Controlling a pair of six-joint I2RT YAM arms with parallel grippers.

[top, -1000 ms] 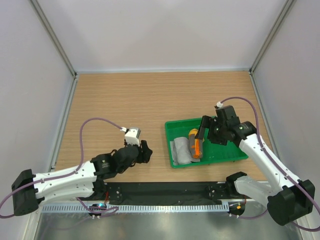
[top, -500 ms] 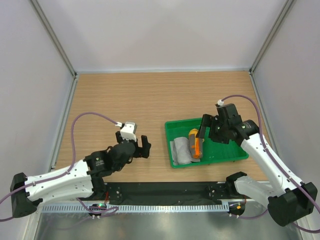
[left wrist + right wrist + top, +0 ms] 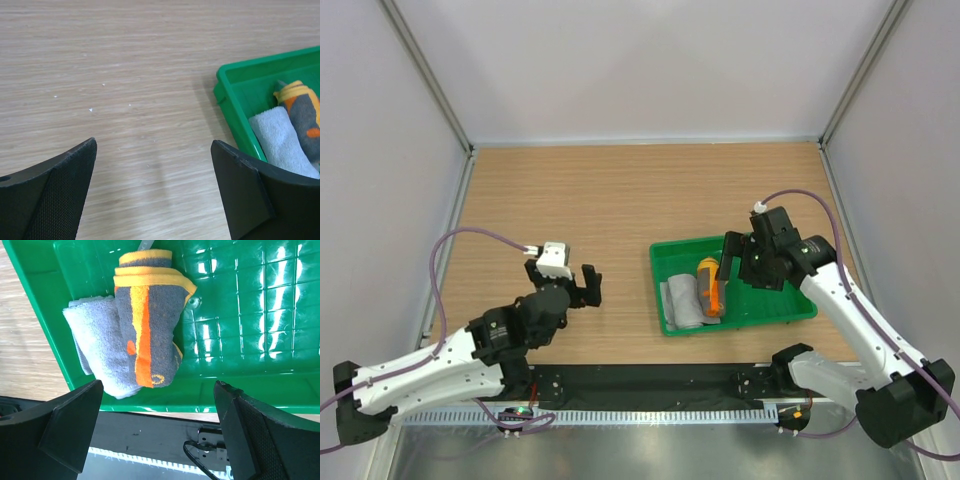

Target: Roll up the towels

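Note:
Two rolled towels lie side by side at the left end of the green tray. The light grey towel is the left one, and the dark grey towel with orange print rests against its right side. My right gripper hovers above the tray, open and empty; in the right wrist view the dark towel and the grey towel lie below it. My left gripper is open over bare wood, well left of the tray. The left wrist view has both towels at its right edge.
The tray's left rim is the nearest obstacle to my left gripper. The black base strip runs along the near table edge. Grey walls with metal posts enclose the wooden table on three sides.
My left arm has drawn back to the left, away from the tray, and its jaws have opened wide. The right gripper has shifted only slightly above the tray. The towels have not moved.

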